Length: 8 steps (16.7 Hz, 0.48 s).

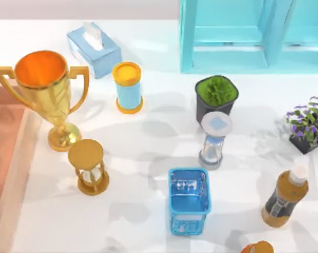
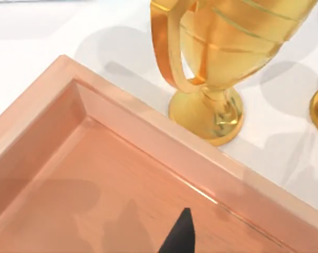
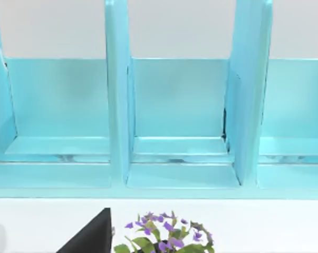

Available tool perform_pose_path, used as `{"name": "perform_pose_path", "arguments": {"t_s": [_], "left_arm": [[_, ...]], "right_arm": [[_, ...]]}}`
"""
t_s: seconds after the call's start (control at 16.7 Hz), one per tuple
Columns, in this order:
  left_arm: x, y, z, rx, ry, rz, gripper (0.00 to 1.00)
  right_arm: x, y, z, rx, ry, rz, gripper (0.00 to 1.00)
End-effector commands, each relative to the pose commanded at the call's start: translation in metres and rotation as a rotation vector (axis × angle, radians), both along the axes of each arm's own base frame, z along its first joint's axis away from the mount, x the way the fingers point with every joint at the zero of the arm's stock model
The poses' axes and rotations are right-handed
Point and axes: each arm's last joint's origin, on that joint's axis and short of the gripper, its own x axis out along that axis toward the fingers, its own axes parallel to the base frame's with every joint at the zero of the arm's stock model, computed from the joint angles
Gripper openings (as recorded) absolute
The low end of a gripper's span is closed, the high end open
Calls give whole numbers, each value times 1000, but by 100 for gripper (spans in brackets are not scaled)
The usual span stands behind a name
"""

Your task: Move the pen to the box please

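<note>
Where the box (image 2: pixel 95 174) meets its rim, one dark fingertip (image 2: pixel 180 237), perhaps.

Shiny metal and plastic on a smooth white table

The tall golden trophy cup (image 1: pixel 48 89) looks like polished, mirror-glossy metal; the flat salmon-pink tray (image 2: pixel 122 174) has a smooth satin sheen; the small blue wire-sided basket (image 1: pixel 189 200) gleams like glossy plastic; the white tabletop (image 1: pixel 148 142) appears smooth and matt.

White tabletop (image 1: pixel 148 153), brightly lit, soft shadows — pale wall (image 3: pixel 174 26) beyond; turquoise compartmented shelf (image 1: pixel 238 37) at far right — copper-toned tray (image 1: pixel 3 153) at left edge.
</note>
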Motion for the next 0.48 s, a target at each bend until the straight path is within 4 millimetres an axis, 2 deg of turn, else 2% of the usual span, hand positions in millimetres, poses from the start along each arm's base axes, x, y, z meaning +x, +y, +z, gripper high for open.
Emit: {"name": "perform_pose_path", "arguments": {"t_s": [0.12, 0.48], "left_arm": [[0, 0, 0, 0, 0, 0, 98], [0, 0, 0, 0, 0, 0, 100]], "right_arm": [[0, 0, 0, 0, 0, 0, 100], [0, 0, 0, 0, 0, 0, 100]]}}
